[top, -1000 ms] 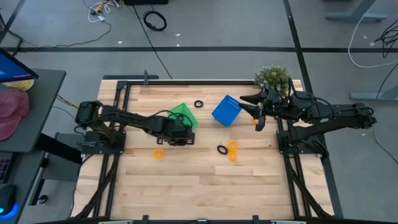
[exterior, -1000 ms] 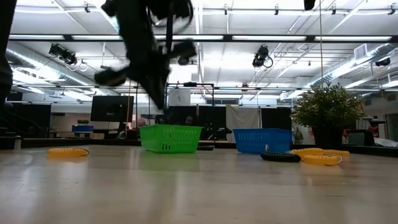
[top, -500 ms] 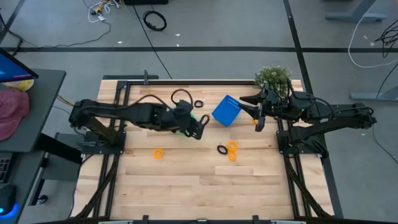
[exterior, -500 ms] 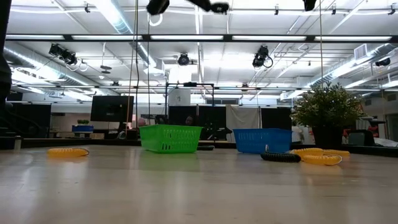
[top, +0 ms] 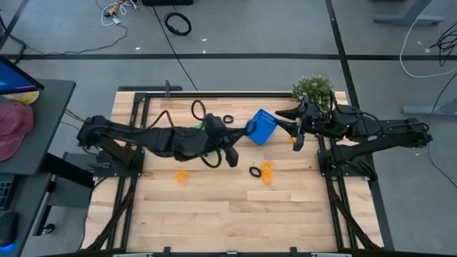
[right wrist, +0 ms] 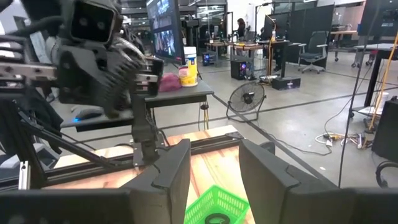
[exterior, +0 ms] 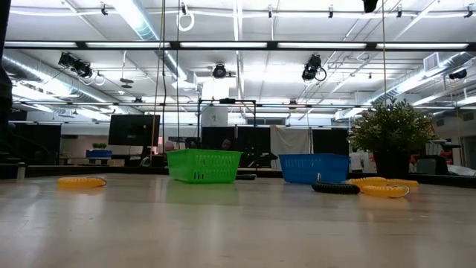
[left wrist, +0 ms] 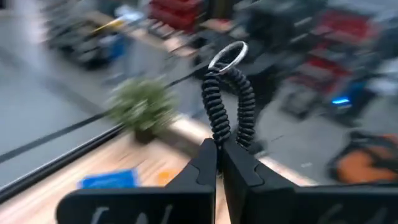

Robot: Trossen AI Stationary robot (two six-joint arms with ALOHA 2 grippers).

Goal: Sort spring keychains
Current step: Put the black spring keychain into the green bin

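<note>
Swung from the green basket toward the blue basket, the left gripper pinches a black spring keychain; right gripper, beside the blue basket, gapes empty; no legible writing

Hidden in the high view beneath the dark left arm: most of the green plastic basket. Motion-blurred throughout the left wrist view: room, potted plant. Cut off by the right wrist view's lower edge: green plastic basket. Too small to judge there: dark item in the basket.
</note>
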